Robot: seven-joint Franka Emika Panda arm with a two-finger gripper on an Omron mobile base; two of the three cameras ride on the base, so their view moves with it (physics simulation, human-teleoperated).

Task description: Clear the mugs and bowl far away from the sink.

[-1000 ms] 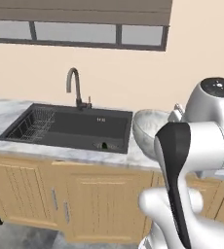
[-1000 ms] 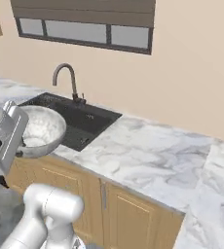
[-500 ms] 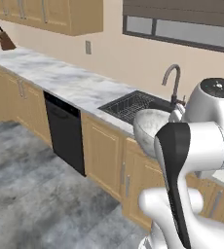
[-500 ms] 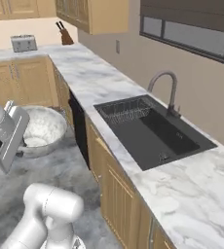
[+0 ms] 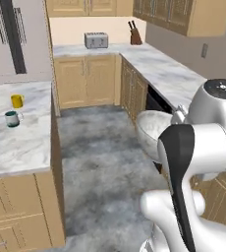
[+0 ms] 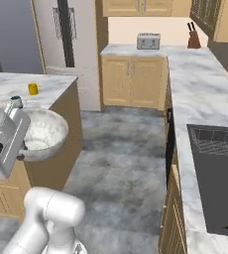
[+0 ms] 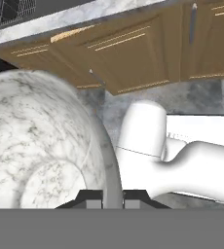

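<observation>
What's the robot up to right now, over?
Gripper shut on bowl rim. Both mugs sit on island counter. Nothing in the way.

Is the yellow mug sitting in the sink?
No, the yellow mug stands on the island counter beside the teal mug.

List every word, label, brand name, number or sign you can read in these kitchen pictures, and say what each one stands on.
None can be read. The toaster, yellow mug, teal mug, bowl and cabinets show no lettering.
</observation>
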